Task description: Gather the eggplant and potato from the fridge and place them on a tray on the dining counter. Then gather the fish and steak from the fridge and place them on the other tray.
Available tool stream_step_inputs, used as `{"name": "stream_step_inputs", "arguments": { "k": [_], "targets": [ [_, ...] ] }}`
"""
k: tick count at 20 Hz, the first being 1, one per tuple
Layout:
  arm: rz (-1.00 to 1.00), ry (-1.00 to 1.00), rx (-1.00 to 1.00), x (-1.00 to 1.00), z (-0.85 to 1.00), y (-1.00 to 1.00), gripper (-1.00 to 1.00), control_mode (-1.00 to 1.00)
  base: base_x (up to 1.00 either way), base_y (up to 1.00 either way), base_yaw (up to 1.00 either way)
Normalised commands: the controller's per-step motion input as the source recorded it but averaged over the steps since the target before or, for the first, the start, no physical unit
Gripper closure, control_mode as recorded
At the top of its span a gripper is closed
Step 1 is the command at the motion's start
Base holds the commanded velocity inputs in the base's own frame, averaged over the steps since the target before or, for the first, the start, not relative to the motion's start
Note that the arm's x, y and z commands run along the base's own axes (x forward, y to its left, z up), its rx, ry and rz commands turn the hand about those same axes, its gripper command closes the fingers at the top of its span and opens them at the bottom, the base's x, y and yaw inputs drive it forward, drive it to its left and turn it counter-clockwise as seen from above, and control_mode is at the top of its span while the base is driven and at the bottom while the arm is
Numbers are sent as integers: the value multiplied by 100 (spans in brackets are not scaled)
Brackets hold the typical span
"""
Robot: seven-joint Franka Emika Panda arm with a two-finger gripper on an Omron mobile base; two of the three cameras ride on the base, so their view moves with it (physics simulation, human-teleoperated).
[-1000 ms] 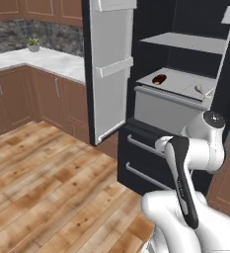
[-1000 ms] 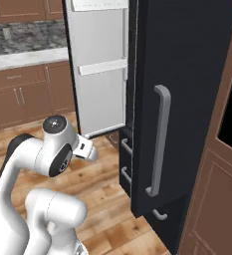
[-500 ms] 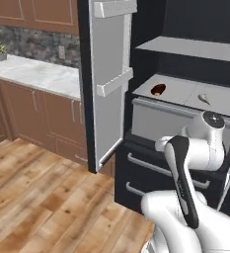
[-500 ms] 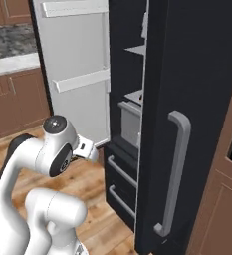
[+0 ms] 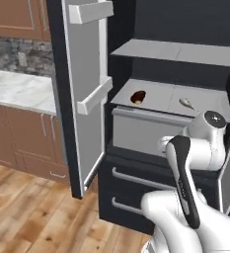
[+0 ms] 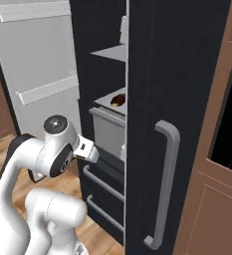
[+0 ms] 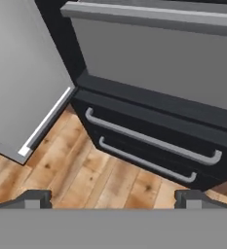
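1. Fridge (image 5: 151, 163) – tall black unit w/ grey interior; left door (image 5: 84, 89) swung wide open, its white inner liner carrying two door racks, upper and lower. In right base view the right door (image 6: 172, 99) is seen black face on, w/ long silver vertical handle (image 6: 163, 189).
2. Steak (image 5: 137, 96) – small dark red-brown piece w/ pale edge, lying on flat grey shelf (image 5: 171, 99) atop the grey crisper bin (image 5: 146, 131), left half of that shelf. Also seen in right base view (image 6: 118, 101) at shelf edge.
3. Fish (image 5: 186, 103) – small slender pale grey item on same shelf, right of steak, well apart from it.
4. Upper shelf (image 5: 180, 52) – grey, above items 2–3; nothing visible on it from here.
5. Lower drawers – two, black, each w/ silver bar handle: upper (image 7: 149, 138), lower (image 7: 144, 163). Both closed.
6. Hand (image 7: 112, 199) – fingers (image 7: 34, 199) stand wide apart, nothing between them; pointed down at drawer fronts and wood floor (image 7: 85, 175), clear of both. Not touching fridge.
7. Arm (image 5: 195, 153) – white, folded low in front of crisper bin and drawers.
8. Wall surface (image 5: 18, 89) – white marble top over brown cabinets, left of fridge; grey stone backsplash behind.
9. Black built-in appliance (image 6: 227, 124) – in wood cabinetry, right of fridge.
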Motion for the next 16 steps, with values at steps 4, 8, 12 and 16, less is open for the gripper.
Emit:
{"name": "stream_step_inputs", "arguments": {
  "k": [4, 8, 12, 16],
  "targets": [
    [0, 0, 0, 0, 0, 0, -100, 100, 68, 14, -40],
    [0, 0, 0, 0, 0, 0, -100, 100, 62, 6, -41],
    [0, 0, 0, 0, 0, 0, -100, 100, 78, 20, -40],
    [0, 0, 0, 0, 0, 0, -100, 100, 100, 46, -36]
  ]
}}
